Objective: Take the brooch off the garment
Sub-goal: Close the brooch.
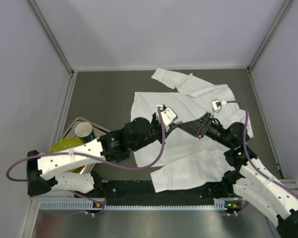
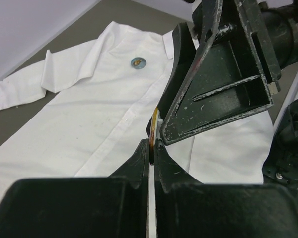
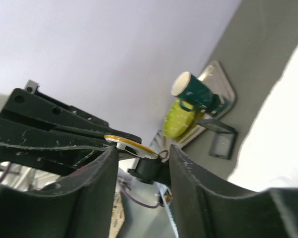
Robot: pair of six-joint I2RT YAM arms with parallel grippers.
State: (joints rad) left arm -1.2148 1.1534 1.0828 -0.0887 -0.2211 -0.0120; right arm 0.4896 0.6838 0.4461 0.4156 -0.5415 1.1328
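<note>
The white shirt lies spread on the dark table; it also shows in the left wrist view and the right wrist view. My left gripper is shut on a thin round brooch with a gold rim and white back, held edge-on above the cloth. My right gripper is open, its fingers on either side of that brooch without closing on it. A second round badge sits on the shirt near the collar.
A tray at the left holds a green mug and a yellow-green bowl. A small dark bracket stands beside the tray. Grey walls enclose the table.
</note>
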